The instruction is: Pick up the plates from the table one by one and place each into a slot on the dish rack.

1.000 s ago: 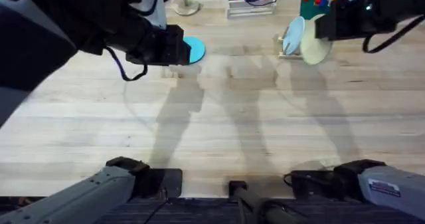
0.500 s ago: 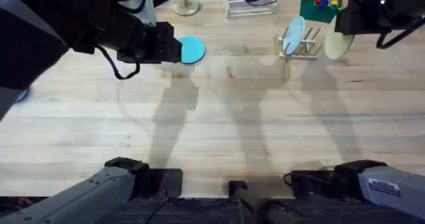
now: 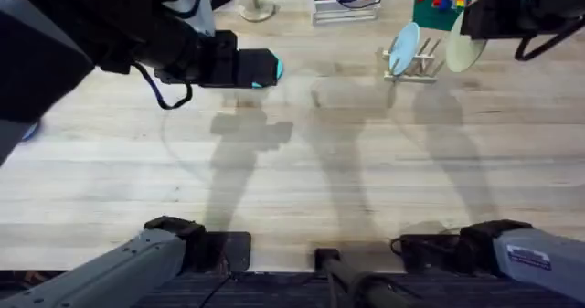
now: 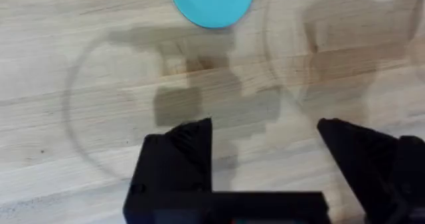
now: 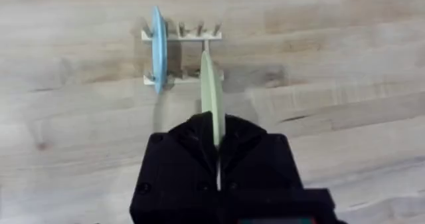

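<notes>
Plates: cream plate [image 5: 211, 98] held on edge, right jaws [image 5: 218, 139] clamped on its rim, hanging just above the dish rack [image 5: 180, 54] at upper right of the overhead frame. Pale whitish-blue plate [image 5: 158, 48] stands upright in a rack slot beside it. Sky-blue plate [image 4: 212, 3] lies flat on the desk [image 3: 347, 171], upper left, mostly under the left arm. Left jaws [image 4: 265, 144] spread apart, hovering near it, holding nothing.
</notes>
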